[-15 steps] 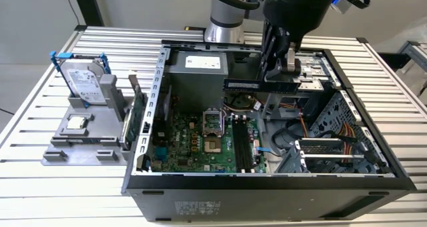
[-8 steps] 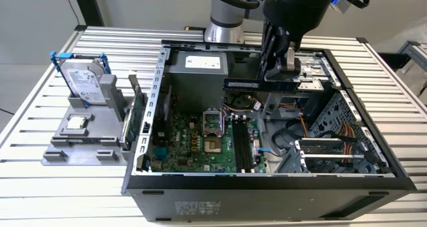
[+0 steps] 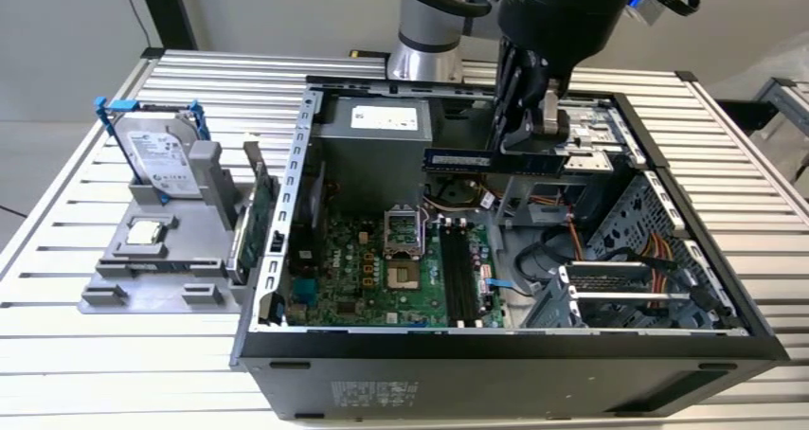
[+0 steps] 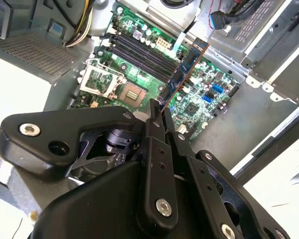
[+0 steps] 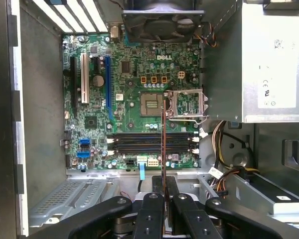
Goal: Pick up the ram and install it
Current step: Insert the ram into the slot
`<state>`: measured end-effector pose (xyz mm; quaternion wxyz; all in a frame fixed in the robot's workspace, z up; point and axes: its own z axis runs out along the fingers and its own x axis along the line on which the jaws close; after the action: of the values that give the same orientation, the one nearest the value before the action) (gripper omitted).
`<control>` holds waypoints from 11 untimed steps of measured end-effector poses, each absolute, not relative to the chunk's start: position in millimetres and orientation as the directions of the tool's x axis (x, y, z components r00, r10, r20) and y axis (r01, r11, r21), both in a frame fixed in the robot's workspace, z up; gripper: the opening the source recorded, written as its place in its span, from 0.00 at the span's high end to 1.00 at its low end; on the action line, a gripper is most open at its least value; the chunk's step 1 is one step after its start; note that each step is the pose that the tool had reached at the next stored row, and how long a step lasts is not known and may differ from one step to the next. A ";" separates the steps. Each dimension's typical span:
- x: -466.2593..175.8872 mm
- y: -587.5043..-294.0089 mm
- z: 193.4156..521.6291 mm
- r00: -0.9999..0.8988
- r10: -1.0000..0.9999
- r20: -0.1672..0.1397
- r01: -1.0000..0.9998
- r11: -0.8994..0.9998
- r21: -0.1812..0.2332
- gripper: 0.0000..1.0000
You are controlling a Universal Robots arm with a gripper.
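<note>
**Ram held in the air above the open case, not yet seated**

The gripper (image 3: 532,144) has its fingers pressed together on the ram (image 3: 461,159), pinching the thin board by its flat faces near the middle. The rest of the stick reaches out free to the exterior view's left and right. The ram hangs well above the motherboard (image 3: 367,269) inside the open computer case (image 3: 506,354) and touches nothing else.

In the first wrist view the ram (image 5: 163,134) shows edge-on, as a thin line that crosses the four memory slots (image 5: 152,142) almost at a right angle. In the second wrist view the ram (image 4: 189,59) points away from the gripper (image 4: 157,108) over the slots (image 4: 139,50).

I judge three risks:
- The stick seems to lie across the slots and not along them. If it were pressed down like this, it could not enter and might strike the processor socket (image 5: 152,104).
- The grip is near the centre, but a push could still make the free ends swing or slip.
- The coloured cables (image 3: 594,231) are near and could catch the stick.
</note>
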<state>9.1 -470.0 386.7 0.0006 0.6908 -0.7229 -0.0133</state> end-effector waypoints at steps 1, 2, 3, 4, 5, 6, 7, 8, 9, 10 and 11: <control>9.1 -470.0 386.7 -0.049 -0.999 -0.018 -0.999 0.049 0.020 1.00; 9.1 -470.0 386.7 -0.055 -0.998 -0.018 -0.998 0.054 0.020 1.00; 9.1 -469.9 386.6 -0.063 -0.998 -0.018 -0.998 0.063 0.020 1.00; 9.1 -469.9 386.6 -0.072 -0.997 -0.018 -0.997 0.071 0.020 1.00; 9.1 -469.9 386.7 -0.080 -0.997 -0.018 -0.997 0.080 0.020 1.00; 9.1 -469.9 386.7 -0.089 -0.996 -0.018 -0.996 0.089 0.020 1.00; 9.1 -469.9 386.7 -0.098 -0.995 -0.018 -0.995 0.097 0.020 1.00; 9.1 -469.9 386.7 -0.106 -0.994 -0.018 -0.994 0.106 0.020 1.00; 9.1 -470.0 386.7 -0.115 -0.993 -0.018 -0.993 0.115 0.020 1.00; 9.1 -470.0 386.7 -0.124 -0.992 -0.018 -0.992 0.124 0.020 1.00; 9.1 -470.0 386.7 -0.132 -0.991 -0.018 -0.991 0.132 0.020 1.00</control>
<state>9.1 -470.0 386.7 0.0000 0.6587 -0.7522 -0.0133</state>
